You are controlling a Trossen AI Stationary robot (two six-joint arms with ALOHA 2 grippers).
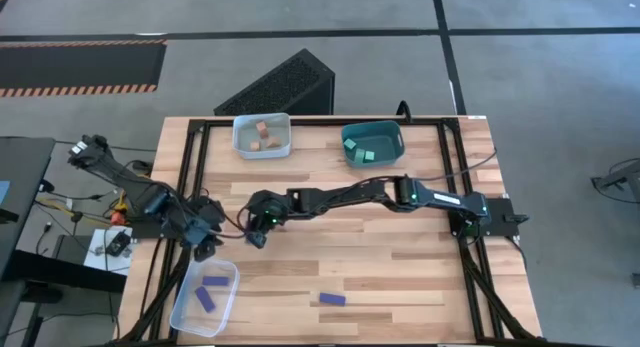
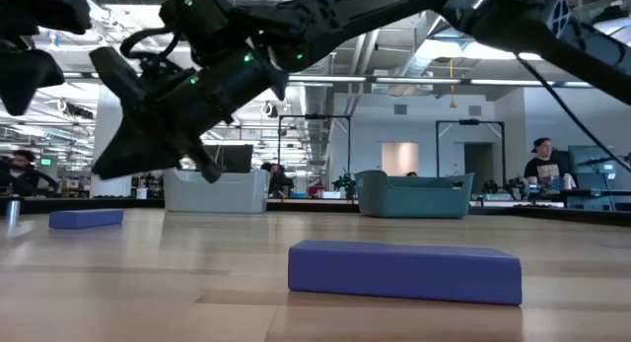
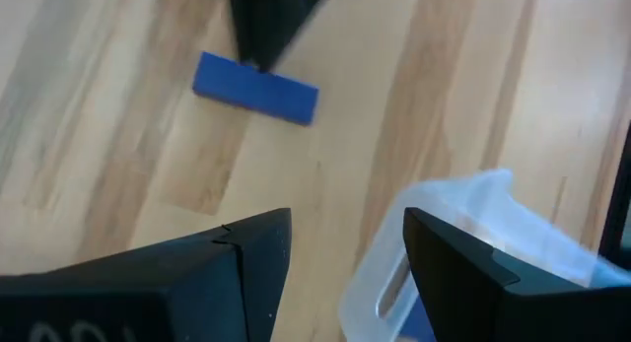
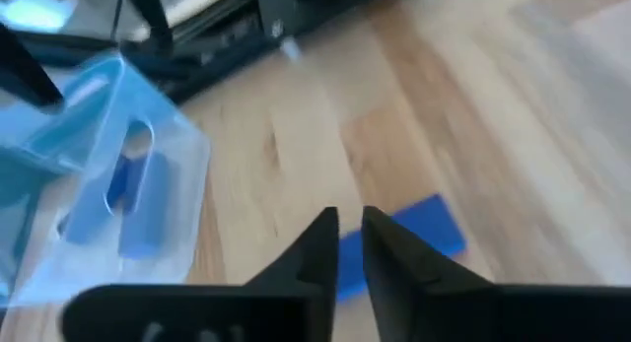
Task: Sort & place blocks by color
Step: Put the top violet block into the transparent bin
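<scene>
A dark blue block (image 3: 256, 86) lies flat on the table; my right gripper hides it in the high view. That right gripper (image 4: 347, 216), reaching far across toward the table's left (image 1: 255, 237), slants down over this block, its fingers open by a narrow gap with nothing in it. My left gripper (image 3: 347, 219) is open and holds nothing. It hangs over the table beside the clear bin's (image 1: 205, 299) far rim. The bin holds two blue blocks (image 1: 208, 292). Another blue block (image 1: 332, 299) lies flat near the table's front edge. My right gripper has its fingertips (image 3: 258, 48) a little way above the blue block, coming slanting from above. They do not touch it. The block lies flat on the table.
A pale grey bin (image 1: 262, 137) with tan cubes and a teal bin (image 1: 372, 145) with teal cubes stand at the table's far edge. Bare wood lies in the middle and right. A black frame rail runs along the left side (image 1: 185, 187).
</scene>
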